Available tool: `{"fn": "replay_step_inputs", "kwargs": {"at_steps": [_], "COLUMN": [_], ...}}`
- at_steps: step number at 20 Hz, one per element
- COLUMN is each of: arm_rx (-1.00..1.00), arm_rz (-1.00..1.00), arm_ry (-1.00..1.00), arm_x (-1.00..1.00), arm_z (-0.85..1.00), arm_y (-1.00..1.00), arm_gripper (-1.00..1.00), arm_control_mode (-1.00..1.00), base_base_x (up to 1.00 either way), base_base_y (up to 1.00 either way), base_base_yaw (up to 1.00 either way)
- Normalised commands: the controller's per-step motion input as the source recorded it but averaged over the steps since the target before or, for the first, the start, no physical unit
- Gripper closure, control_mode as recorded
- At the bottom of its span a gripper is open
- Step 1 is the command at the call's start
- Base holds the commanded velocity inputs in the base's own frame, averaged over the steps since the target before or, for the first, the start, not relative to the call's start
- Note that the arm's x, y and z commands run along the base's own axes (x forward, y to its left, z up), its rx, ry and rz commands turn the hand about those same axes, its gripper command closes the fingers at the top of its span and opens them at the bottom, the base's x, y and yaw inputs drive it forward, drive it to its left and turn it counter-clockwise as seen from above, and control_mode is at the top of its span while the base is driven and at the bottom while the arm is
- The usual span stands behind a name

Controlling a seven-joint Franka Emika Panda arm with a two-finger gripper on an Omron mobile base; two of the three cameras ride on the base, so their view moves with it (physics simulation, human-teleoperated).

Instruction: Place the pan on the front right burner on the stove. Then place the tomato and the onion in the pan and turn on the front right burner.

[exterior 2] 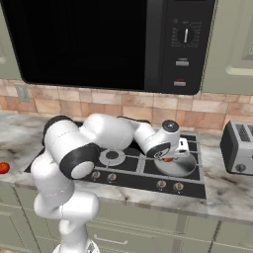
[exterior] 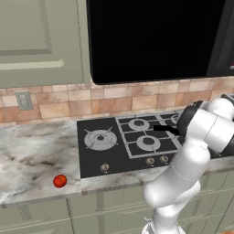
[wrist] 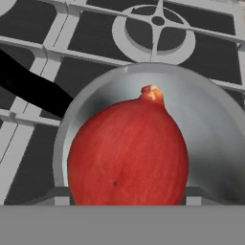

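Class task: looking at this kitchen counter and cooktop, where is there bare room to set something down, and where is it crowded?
Free: the marble counter between the wall outlet, the tomato and the stove; also the strip between stove and toaster. Crowded: the pan, where the gripper hangs with the onion.

You have one pan [wrist: 210,139] on one stove [exterior: 132,141], and one red onion [wrist: 128,153] above its bowl. One tomato [exterior: 60,181] lies on the worktop [exterior: 32,151]. You can count four burners in the left base view: one star-shaped without a grate and three round ones under the grates. The right base view gives you four knobs along the stove's front edge. There is also one toaster [exterior 2: 238,147], one microwave [exterior 2: 113,42] and one wall socket [exterior: 23,100].
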Motion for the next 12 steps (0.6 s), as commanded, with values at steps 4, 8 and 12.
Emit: {"fn": "replay_step_inputs", "kwargs": {"at_steps": [4, 8, 12], "arm_rx": [0.00, 0.00, 0.00], "arm_rz": [0.04, 0.04, 0.04], "arm_ry": [0.00, 0.00, 0.00], "arm_x": [0.19, 0.19, 0.19], "arm_z": [-0.17, -0.17, -0.18], "arm_y": [-0.01, 0.00, 0.00], "arm_gripper": [1.00, 1.00, 1.00], "arm_control_mode": [-1.00, -1.00, -1.00], "base_base_x": [0.00, 0.00, 0.00], "base_base_y": [0.00, 0.00, 0.00], "base_base_yaw": [0.00, 0.00, 0.00]}}
